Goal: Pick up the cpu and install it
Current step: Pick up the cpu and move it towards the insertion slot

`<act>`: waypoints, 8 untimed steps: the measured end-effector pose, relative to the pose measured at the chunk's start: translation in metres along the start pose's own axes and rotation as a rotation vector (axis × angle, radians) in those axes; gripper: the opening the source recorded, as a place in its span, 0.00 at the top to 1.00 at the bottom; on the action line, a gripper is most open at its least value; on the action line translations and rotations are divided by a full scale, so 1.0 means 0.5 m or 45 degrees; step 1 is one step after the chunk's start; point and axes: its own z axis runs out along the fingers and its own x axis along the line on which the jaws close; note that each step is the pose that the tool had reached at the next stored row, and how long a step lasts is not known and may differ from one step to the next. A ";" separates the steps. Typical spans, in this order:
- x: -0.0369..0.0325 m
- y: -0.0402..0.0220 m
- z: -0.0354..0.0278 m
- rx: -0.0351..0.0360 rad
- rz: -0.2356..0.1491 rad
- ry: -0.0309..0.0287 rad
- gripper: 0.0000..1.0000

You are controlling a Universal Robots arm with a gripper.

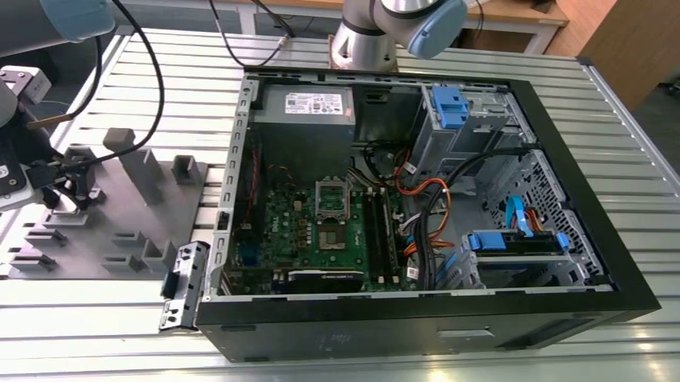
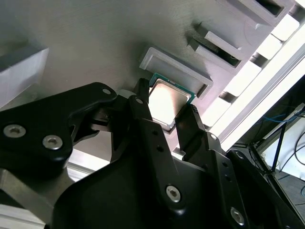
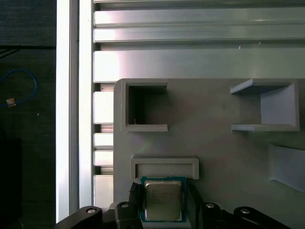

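Note:
In both wrist views the cpu [image 3: 163, 200] [image 2: 167, 101], a small square chip with a silvery top and a green rim, sits between my gripper's [image 3: 163, 206] [image 2: 164, 112] two black fingers. The fingers [image 3: 135, 199] are at its two opposite edges, and the gripper is opening. The chip lies right beside a low U-shaped holder [image 3: 164, 164] of the grey moulded tray [image 3: 214, 133]. In the exterior view my gripper [image 1: 66, 199] hangs low over the tray [image 1: 117, 239] at the exterior view's left. The silver socket frame [image 1: 334, 199] lies on the green motherboard inside the open computer case [image 1: 425, 318].
Upright blocks [image 1: 136, 163] rise from the tray close to my gripper. The case's black walls, blue drive brackets [image 1: 447, 107] and cable bundles [image 1: 425, 207] surround the motherboard. A detached metal bracket [image 1: 181, 286] lies between tray and case. The table is ribbed aluminium.

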 end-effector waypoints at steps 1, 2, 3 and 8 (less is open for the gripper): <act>0.000 0.000 0.001 0.0001 0.000 0.0001 0.53; 0.000 0.000 0.002 0.0002 0.000 0.0003 0.53; 0.000 0.000 0.004 0.0002 0.000 0.0004 0.53; 0.000 0.000 0.009 0.0003 0.000 0.0005 0.53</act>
